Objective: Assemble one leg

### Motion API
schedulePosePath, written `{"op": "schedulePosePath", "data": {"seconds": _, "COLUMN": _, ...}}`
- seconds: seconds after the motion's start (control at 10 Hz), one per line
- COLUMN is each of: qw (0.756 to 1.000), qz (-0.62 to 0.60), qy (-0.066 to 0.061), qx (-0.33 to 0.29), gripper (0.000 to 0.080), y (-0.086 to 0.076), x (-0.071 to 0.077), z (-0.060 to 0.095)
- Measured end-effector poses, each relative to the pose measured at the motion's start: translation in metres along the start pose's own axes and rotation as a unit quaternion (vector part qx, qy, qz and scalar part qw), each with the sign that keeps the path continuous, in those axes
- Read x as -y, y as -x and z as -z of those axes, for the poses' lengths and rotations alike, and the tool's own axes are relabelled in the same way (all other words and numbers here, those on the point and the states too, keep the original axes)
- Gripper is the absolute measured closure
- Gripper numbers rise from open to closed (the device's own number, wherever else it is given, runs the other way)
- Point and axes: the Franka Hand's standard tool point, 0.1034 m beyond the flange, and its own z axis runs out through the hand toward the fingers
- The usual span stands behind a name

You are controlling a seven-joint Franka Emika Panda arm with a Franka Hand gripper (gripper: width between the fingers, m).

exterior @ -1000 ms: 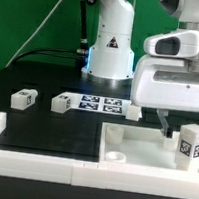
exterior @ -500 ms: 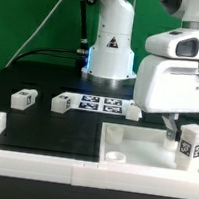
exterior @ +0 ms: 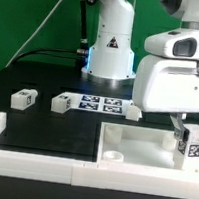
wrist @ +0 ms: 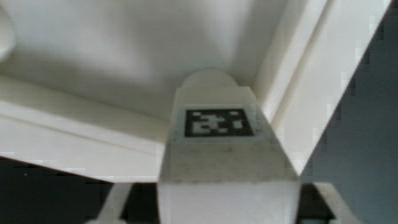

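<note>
A leg [exterior: 194, 142], a small white block with a square tag, stands upright inside the large white tray-shaped piece [exterior: 131, 157], near its corner at the exterior view's right. My gripper [exterior: 188, 129] is down over this leg, one finger on each side. The wrist view shows the leg [wrist: 221, 150] and its tag between the fingers [wrist: 125, 200], and the jaws have closed on it. The tray's raised rim [wrist: 320, 80] runs beside the leg.
Three more legs lie on the black table: one [exterior: 24, 98], a second [exterior: 63, 102], and a third [exterior: 132, 112] by the marker board [exterior: 100, 104]. A white rail [exterior: 29, 163] borders the front and left. The robot base [exterior: 109, 48] stands behind.
My gripper has stayed over the upright leg, and its fingers have closed on it. The leg has turned in place.
</note>
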Motion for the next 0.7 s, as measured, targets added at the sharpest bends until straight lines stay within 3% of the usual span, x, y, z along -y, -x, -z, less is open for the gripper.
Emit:
{"op": "schedulePosePath", "data": {"seconds": 0.3, "qw": 0.976, "qz": -0.216, "qy": 0.000, "qx": 0.001, "gripper": 0.0509, "y": 0.0005, "x": 0.0020, "z": -0.0003}}
{"op": "schedulePosePath", "data": {"seconds": 0.7, "qw": 0.892, "qz": -0.451, "qy": 0.010, "qx": -0.002, "gripper": 0.0509, "y": 0.0017, "x": 0.0000, "z": -0.0005}}
